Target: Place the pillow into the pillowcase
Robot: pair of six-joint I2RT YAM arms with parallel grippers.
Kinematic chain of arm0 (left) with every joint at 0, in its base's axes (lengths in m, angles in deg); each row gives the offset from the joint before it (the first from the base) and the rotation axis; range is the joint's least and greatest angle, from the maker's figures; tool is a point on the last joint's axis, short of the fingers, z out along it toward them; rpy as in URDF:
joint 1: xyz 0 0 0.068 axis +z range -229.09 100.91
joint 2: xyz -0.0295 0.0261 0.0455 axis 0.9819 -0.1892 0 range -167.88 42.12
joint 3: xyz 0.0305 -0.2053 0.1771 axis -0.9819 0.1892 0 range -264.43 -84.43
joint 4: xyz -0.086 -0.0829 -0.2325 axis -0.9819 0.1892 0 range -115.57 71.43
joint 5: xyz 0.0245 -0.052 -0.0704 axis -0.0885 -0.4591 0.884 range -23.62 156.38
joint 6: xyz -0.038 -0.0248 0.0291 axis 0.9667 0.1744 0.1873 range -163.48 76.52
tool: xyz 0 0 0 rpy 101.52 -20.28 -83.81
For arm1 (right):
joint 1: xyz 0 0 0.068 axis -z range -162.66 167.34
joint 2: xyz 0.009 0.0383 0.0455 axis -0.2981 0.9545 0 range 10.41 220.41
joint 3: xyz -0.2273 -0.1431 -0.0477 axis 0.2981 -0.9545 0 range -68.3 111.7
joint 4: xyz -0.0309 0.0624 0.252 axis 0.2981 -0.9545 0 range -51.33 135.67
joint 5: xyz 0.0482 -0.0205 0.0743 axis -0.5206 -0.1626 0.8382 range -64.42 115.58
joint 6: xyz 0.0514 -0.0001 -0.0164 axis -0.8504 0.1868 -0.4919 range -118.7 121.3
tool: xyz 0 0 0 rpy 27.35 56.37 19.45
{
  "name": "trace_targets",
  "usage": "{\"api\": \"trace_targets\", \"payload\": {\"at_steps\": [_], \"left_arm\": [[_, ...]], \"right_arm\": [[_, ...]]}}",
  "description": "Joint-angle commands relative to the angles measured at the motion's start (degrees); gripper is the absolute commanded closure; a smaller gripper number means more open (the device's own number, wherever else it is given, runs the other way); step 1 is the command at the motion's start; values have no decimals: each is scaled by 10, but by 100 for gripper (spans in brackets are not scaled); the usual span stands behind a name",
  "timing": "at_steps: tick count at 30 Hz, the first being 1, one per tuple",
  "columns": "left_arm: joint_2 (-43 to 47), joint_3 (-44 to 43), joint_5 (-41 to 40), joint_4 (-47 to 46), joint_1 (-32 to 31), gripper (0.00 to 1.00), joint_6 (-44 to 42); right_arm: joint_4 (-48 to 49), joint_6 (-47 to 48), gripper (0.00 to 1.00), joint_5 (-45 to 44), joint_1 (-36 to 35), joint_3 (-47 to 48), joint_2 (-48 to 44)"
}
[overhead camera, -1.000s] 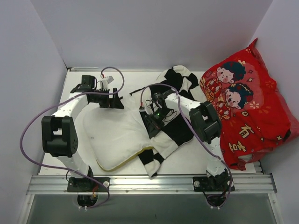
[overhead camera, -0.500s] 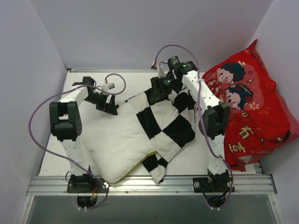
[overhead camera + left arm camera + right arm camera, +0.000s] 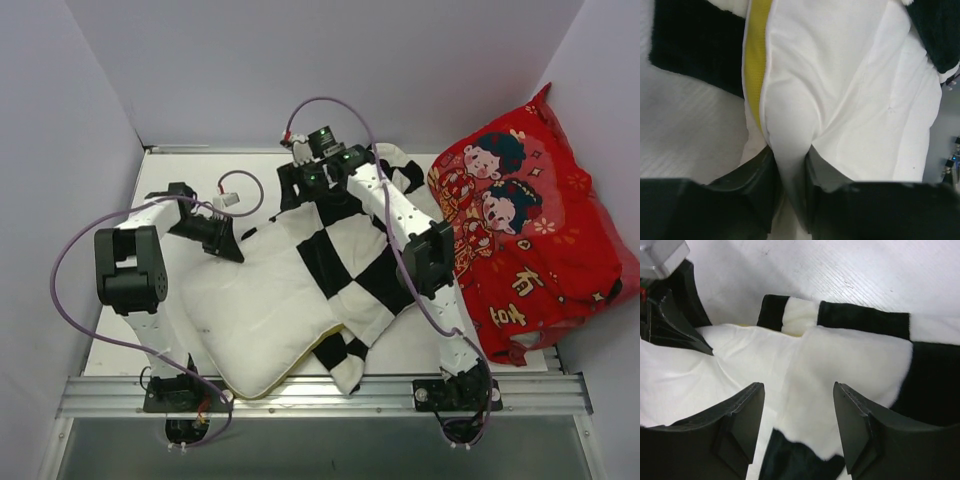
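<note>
Pinching the soft cream-white pillow (image 3: 250, 300) by its edge, the left gripper (image 3: 790, 165) is clamped tight. The limp black-and-white checkered pillowcase (image 3: 352, 262) drapes the side nearer the big red cartoon cushion (image 3: 535, 235). Meanwhile the right gripper (image 3: 797, 400) hangs spread, empty. Looks like mid-stuffing; next it needs the case pulled further on.

pillow (image 3: 255, 305): cream-white, yellow edge band, lying flat, left of centre toward the near edge | pillowcase (image 3: 352, 250): limp black-and-white checks, rumpled, draped over the pillow's right side, reaching from far-edge centre toward the near edge
</note>
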Motion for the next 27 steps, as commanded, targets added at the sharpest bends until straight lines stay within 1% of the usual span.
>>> {"api": "trace_targets", "payload": {"at_steps": [1,2,3,4,7,8,9,12,16,17,18,20,21,22,23,24,25,26,27], "left_arm": [[43,29,54,-41,-37,78,8],[49,36,48,-52,-38,83,16],[55,40,42,-60,-38,91,22],[61,47,39,-71,-60,92,25],[69,52,39,-75,-62,94,27],[71,53,37,-76,-62,93,27],[73,54,39,-77,-62,93,26],[83,55,43,-82,-62,94,32],[83,53,45,-89,-62,94,39],[82,51,43,-90,-61,94,40],[80,50,43,-92,-62,94,41],[78,47,35,-97,-62,95,47],[73,47,29,-106,-62,96,52],[72,45,27,-112,-63,96,55],[71,44,23,-119,-66,98,68],[65,37,23,-139,-68,99,77],[61,33,27,-150,-70,100,88],[58,27,30,-163,-72,100,115],[52,17,42,-199,-75,100,133]], "right_arm": [[53,-24,44,-56,-14,1,10],[60,-22,45,-65,-19,5,14],[61,-16,46,-71,-23,7,21],[62,-2,46,-76,-33,8,25],[61,23,46,-120,-45,-13,24],[60,48,46,-134,-51,-20,24],[59,56,45,-163,-52,-35,22],[51,79,46,-208,-53,-55,24],[12,98,48,-215,-54,-55,30],[6,99,50,-214,-54,-55,32],[2,98,61,-208,-54,-60,32],[-4,92,76,-200,-54,-62,30],[-4,74,85,-189,-52,-60,28],[-5,64,89,-145,-51,-54,25],[-5,53,97,-119,-50,-48,17],[-4,31,100,-76,-49,-41,14],[0,-1,100,4,-48,-26,10],[8,-37,100,56,-48,-23,3],[23,-75,100,104,-46,-25,-1]]}}
